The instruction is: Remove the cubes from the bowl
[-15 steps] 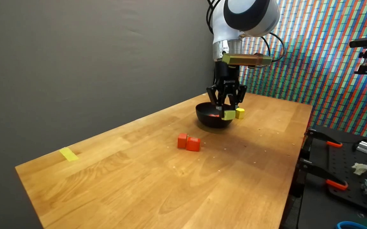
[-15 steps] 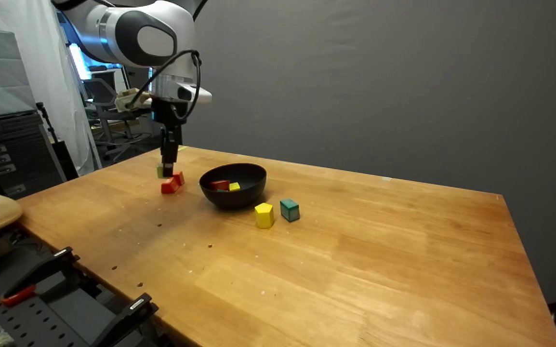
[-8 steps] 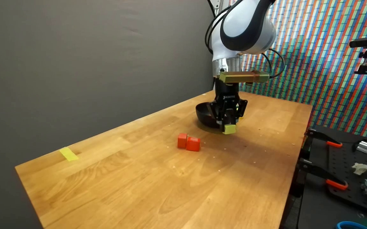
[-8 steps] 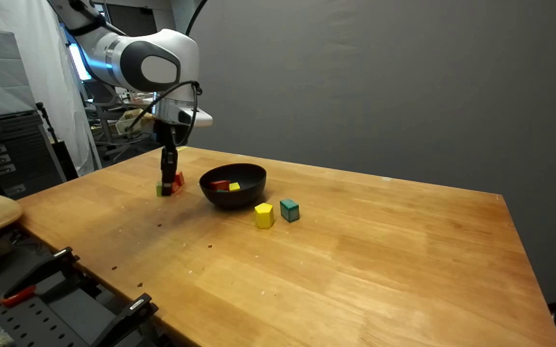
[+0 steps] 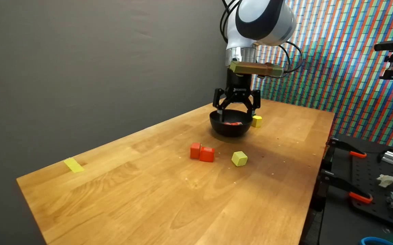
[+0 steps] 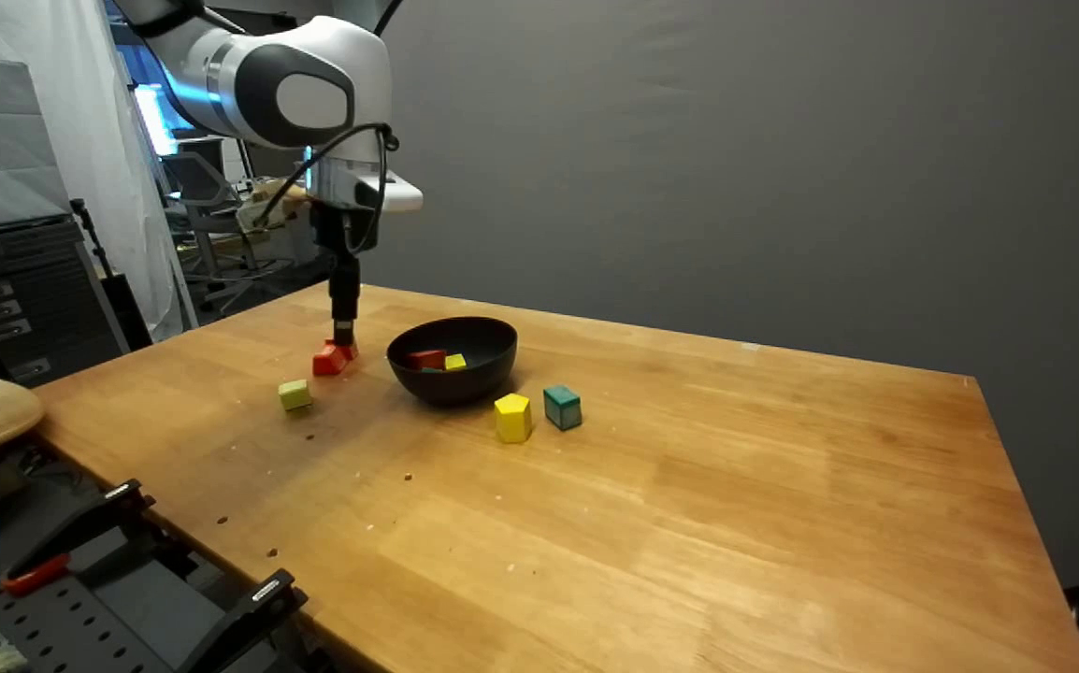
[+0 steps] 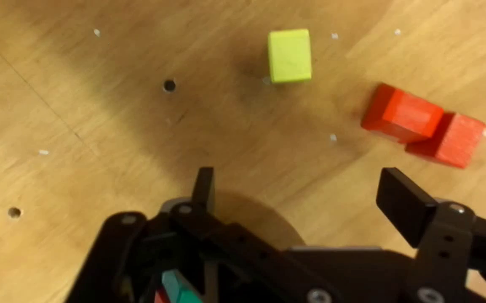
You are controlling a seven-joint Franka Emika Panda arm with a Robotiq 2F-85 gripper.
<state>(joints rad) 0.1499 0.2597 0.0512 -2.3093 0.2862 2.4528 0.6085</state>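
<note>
Pincer (image 7: 297, 191): look at that, jaws spread wide, nothing in their grip, hanging above the bench (image 6: 736, 523) near the black bowl (image 6: 451, 393)!
In the bowl: a red block (image 6: 426, 359), a small yellow block (image 6: 455, 362), and a teal piece (image 6: 430, 370), only partly showing.
Lime cube (image 5: 239, 159): out on the wood, apart from the others.
Red cubes (image 5: 206, 154): two, right up against each other.
Across the bowl: a yellow five-sided block (image 6: 513, 419) standing just beside a teal block (image 6: 562, 408).
</note>
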